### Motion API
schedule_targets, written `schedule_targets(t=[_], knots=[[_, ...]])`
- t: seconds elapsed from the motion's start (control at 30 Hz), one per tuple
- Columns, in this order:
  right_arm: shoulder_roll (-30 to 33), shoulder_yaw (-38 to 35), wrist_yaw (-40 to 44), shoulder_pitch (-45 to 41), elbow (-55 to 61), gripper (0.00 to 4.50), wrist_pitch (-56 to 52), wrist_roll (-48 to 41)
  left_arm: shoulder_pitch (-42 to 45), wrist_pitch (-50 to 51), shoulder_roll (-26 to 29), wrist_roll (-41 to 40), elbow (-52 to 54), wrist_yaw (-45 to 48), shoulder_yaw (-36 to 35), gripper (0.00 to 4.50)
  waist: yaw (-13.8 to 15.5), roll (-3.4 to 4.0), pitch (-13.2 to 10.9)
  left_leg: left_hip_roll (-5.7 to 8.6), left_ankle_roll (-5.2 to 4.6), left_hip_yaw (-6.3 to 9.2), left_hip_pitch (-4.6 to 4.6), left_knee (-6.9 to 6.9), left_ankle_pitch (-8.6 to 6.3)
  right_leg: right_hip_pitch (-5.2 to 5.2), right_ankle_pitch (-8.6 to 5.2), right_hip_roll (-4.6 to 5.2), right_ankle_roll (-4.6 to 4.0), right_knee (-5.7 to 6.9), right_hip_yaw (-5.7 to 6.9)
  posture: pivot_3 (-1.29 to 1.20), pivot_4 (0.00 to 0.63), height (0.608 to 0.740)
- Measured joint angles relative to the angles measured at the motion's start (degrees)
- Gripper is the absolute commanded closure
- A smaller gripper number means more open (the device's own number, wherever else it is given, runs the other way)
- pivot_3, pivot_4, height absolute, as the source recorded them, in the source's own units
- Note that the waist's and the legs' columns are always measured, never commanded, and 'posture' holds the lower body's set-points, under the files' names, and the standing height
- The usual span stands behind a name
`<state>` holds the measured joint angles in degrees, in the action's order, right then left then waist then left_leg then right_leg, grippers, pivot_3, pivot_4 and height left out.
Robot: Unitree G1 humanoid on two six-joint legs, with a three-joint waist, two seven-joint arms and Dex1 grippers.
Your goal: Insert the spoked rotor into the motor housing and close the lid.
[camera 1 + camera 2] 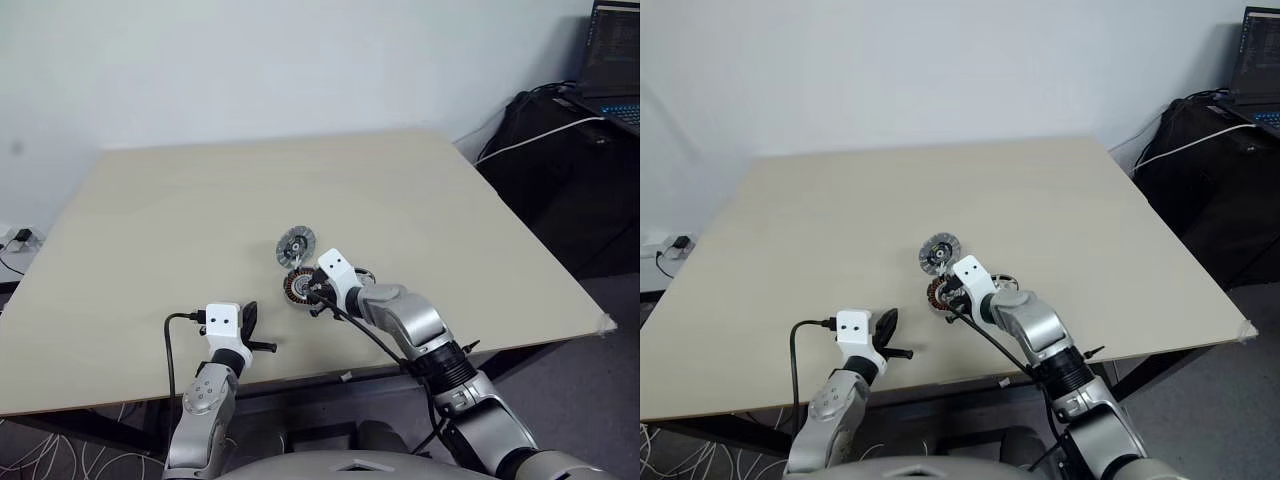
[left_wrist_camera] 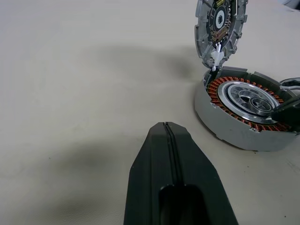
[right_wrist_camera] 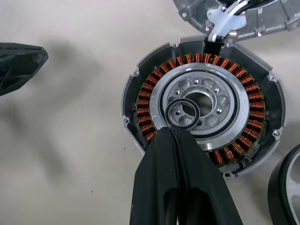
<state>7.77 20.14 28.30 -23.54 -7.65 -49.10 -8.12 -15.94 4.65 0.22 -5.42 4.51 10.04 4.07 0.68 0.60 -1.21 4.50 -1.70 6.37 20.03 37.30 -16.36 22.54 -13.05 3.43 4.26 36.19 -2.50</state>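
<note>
Head eyes overlook the table [image 1: 150,250]; wrist views sit close.

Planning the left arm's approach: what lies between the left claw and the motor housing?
Only bare tabletop: in the left wrist view the shut left claw faces the motor housing across it.

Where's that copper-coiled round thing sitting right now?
The motor housing sits on the table near its front middle, under the right gripper, with the lid just behind it.

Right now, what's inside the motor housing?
Inside the motor housing: a ring of copper windings around a silvery centre, with a small black ring lying on that centre. The shut right gripper covers part of the near windings. The spoked rotor lies outside, beside it.
</note>
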Motion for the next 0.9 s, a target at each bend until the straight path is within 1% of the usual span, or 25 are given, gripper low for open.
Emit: schedule_targets(t=[0.53,0.73,0.9], knots=[[-1.7,-1.6,-1.5,-1.0,-2.8,4.47,1.8,1.0,0.1,0.0,-0.1,0.0,0.0,0.0,0.0,4.50,0.0,0.00,0.0,0.00,0.00,0.00,0.00,-0.03,0.00,0.01,0.00,-0.01,-0.01,-0.01,0.00,0.00,0.000,0.740],[-1.8,-2.8,-2.4,-1.6,-5.2,4.47,3.5,1.3,0.2,0.0,-0.1,0.0,0.0,0.0,0.1,4.50,0.0,0.01,0.0,0.00,0.00,0.00,0.00,-0.05,0.00,0.02,0.00,-0.01,-0.02,-0.02,-0.01,0.00,0.000,0.740],[-1.5,-2.8,-1.7,-1.5,-5.0,4.47,3.8,1.1,0.3,0.0,-0.1,0.0,0.0,0.0,0.1,4.50,-0.1,0.01,0.0,0.00,0.00,0.00,0.00,-0.06,0.00,0.02,0.00,0.00,-0.02,-0.02,-0.01,0.00,0.000,0.740]])
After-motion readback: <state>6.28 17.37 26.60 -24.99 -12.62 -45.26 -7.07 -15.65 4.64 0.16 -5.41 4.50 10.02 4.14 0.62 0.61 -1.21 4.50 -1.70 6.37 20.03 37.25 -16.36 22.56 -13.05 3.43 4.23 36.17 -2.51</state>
